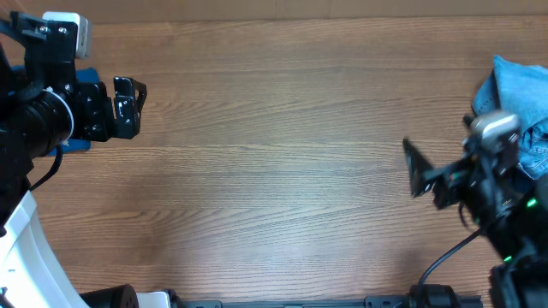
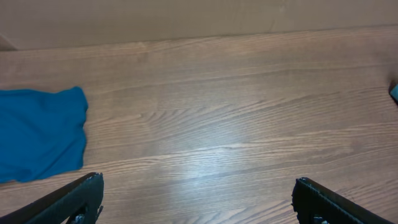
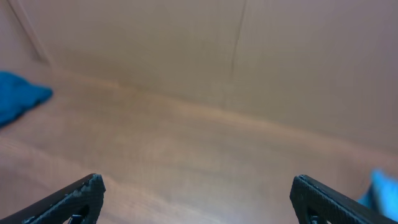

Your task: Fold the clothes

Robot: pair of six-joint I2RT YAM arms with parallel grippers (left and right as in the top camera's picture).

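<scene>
A heap of blue clothes (image 1: 514, 90) lies at the table's far right edge, partly hidden behind my right arm. The left wrist view shows a flat deep-blue garment (image 2: 37, 134) at the left, apart from the fingers. A blurred blue piece of fabric (image 3: 18, 96) shows at the left of the right wrist view. My left gripper (image 1: 128, 107) hovers open at the upper left, holding nothing (image 2: 198, 186). My right gripper (image 1: 419, 171) is open and empty beside the heap (image 3: 196, 183).
The brown wooden table (image 1: 274, 171) spans the whole view. A plain cardboard-coloured wall (image 3: 249, 56) rises behind it. A blue scrap (image 3: 385, 190) shows at the lower right of the right wrist view.
</scene>
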